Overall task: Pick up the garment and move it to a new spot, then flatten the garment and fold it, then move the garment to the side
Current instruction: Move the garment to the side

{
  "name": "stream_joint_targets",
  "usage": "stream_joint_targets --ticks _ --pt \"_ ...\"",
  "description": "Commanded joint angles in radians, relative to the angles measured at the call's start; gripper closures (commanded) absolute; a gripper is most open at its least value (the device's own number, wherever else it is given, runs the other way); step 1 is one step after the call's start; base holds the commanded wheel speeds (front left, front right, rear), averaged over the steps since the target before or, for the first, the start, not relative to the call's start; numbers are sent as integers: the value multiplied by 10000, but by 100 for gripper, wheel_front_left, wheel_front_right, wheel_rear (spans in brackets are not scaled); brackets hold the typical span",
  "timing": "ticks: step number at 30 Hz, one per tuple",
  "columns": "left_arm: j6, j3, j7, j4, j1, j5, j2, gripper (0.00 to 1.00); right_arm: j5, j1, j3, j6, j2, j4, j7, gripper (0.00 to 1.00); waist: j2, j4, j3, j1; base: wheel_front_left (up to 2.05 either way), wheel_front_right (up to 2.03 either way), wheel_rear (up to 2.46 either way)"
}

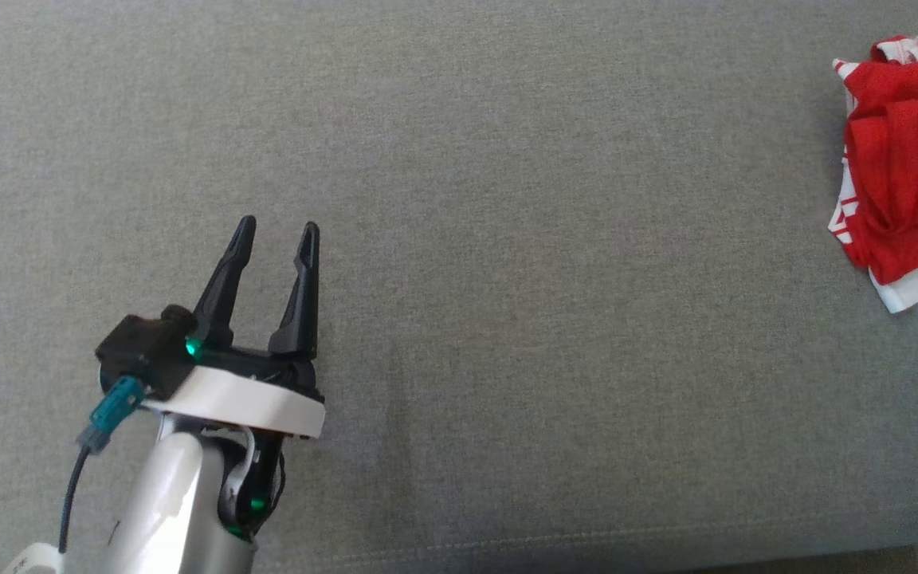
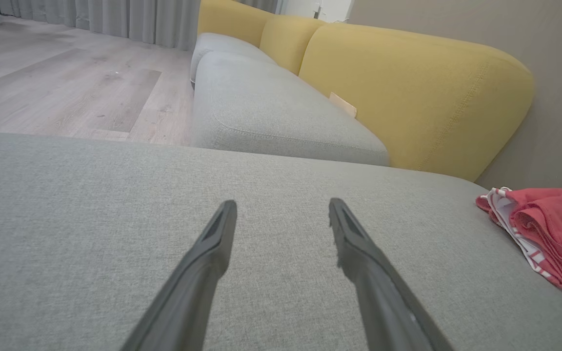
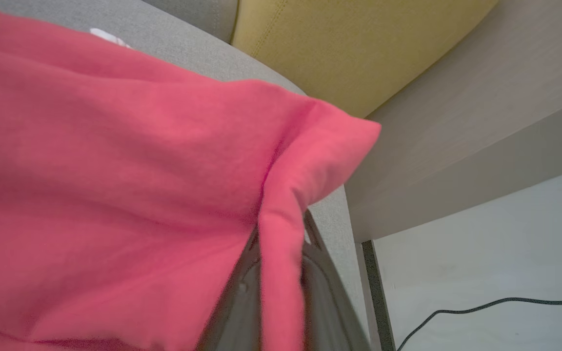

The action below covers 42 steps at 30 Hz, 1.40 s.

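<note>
Over the near left of the grey seat cushion (image 1: 507, 319) I have my left gripper (image 1: 279, 223) spread wide and empty, while at the cushion's far right edge the red garment (image 1: 905, 159) lies crumpled, one fold pinched in my right gripper (image 3: 283, 229).

The garment (image 1: 905, 167) lies on the cushion (image 1: 507, 239), well right of the left gripper (image 1: 280, 223).

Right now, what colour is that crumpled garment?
The garment is red with white trim, clearest in the head view.

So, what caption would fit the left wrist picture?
Open left gripper above a grey cushion, crumpled red garment at the picture's edge.
</note>
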Motion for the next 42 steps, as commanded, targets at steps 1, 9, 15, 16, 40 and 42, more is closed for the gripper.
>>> stream_joint_targets --ticks 1,9,15,16,40,42 --pt "-28 347 -78 -279 -345 65 37 0 -129 213 -111 -9 -164 -384 51 100 0 -22 28 -1 0 0 0" --pt "-40 379 -78 -176 -348 19 37 0 -422 431 -969 -9 258 -1103 390 0 0 -125 -108 -1 0 0 0" --pt "-45 391 -78 -131 -292 -57 37 0 -626 485 -1339 -9 695 -1951 470 0 0 -145 -490 -1 0 0 0" --pt "-45 392 -78 -128 -270 -73 37 0 -638 502 -1400 -9 819 -2141 462 0 0 -141 -582 -1 0 0 0" --pt "370 662 -78 -397 1151 -289 37 0 1912 4019 -226 -9 5229 -6155 -958 0 0 460 -3284 -1 0 0 0" --pt "418 665 -78 -399 1313 -317 37 0 2014 4403 -237 -9 5449 -6248 -1237 0 0 526 -3391 -1 0 0 0"
